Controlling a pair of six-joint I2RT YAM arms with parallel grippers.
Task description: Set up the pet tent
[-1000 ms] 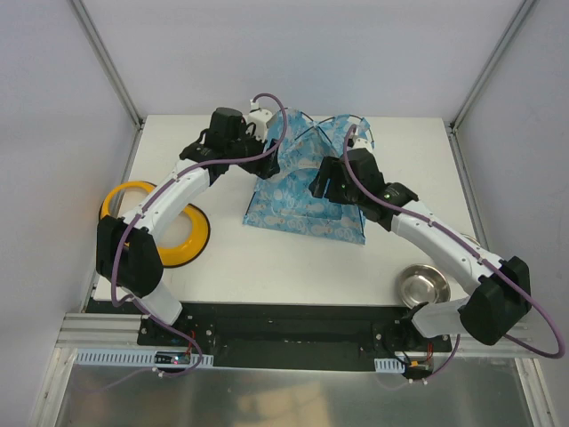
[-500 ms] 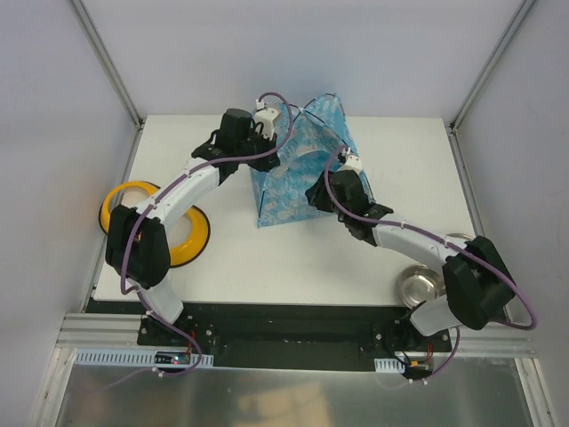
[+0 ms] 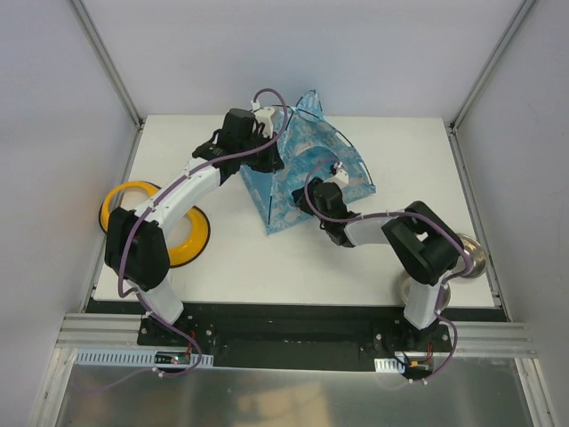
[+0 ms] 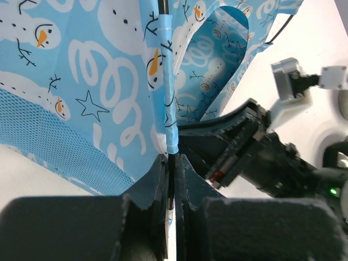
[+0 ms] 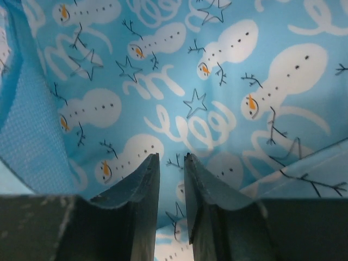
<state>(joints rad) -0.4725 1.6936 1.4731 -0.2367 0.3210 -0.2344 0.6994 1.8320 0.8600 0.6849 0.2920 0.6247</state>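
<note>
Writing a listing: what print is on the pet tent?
The pet tent: white snowmen and squiggles, dark stars, on light blue; clearest: right wrist view.

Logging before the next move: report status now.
Left tool shut on pole. Right tool nearly closed at tent, grip unclear. Tent partly raised. Yellow bowl, steel bowl apart from it.

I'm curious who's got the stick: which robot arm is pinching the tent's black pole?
The left end effector: it is shut on the thin black pole of the pet tent. The right end effector only faces its snowman-print fabric.
</note>
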